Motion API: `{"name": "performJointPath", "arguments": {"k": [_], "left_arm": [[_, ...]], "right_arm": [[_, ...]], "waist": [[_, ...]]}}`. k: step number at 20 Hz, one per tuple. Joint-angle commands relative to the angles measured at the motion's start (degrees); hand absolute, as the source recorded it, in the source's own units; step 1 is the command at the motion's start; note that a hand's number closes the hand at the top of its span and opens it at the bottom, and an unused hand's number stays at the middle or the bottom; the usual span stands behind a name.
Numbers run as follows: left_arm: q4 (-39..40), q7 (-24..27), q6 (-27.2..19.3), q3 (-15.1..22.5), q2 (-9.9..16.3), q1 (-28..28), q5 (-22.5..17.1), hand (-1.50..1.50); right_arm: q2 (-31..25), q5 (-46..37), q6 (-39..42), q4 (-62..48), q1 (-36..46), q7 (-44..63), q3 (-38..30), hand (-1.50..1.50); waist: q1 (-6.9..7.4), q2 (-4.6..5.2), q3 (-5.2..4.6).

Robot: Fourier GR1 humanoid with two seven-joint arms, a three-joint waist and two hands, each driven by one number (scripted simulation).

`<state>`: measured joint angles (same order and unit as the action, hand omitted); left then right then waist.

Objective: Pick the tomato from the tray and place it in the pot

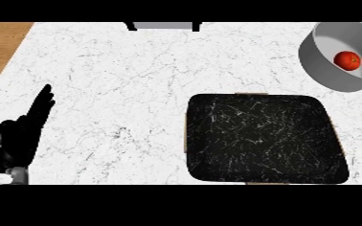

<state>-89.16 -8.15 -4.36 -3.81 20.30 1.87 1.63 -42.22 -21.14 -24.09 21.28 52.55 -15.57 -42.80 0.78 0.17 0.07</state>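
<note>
We see a white marble counter (pixel 127 76) filling the view, wood at eleven o'clock. A black tray (pixel 265 139) sits at five o'clock, a grey pot (pixel 322 60) at two holding the tomato (pixel 346 60). Our left hand (pixel 25 129) rests at eight, fingers straight.

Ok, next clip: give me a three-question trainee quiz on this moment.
1. True or false: the tomato lies on the tray.
2. Which hand shows in the head view?
A. left hand
B. right hand
C. both
3. Fill in: the pot stands at the counter's far ____ corner.

Key: 1 false, the tomato is inside the pot and the tray carries nothing. 2 A, open, fingers up, at the left edge. 3 right.
</note>
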Motion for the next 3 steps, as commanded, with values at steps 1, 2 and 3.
{"name": "performJointPath", "arguments": {"k": [1,2,3], "left_arm": [[-1.6,-1.0,-0.2,-0.5,-0.9,1.2,0.4,0.00],[1.1,3.2,-0.5,-0.1,-1.3,1.7,2.0,0.00],[-2.5,-3.2,-0.9,-0.2,-1.1,-0.1,0.9,0.00]], "right_arm": [[0.1,3.7,4.1,6.1,-4.6,1.0,0.2,-1.50],[2.0,5.6,4.0,7.2,-7.5,-1.8,-1.1,-1.50],[0.2,6.7,5.9,8.7,-9.4,-1.6,-2.3,-1.50]], "waist": [[-1.05,-0.44,-0.09],[-1.23,-0.41,-0.10],[-1.83,-0.64,-0.09]]}}
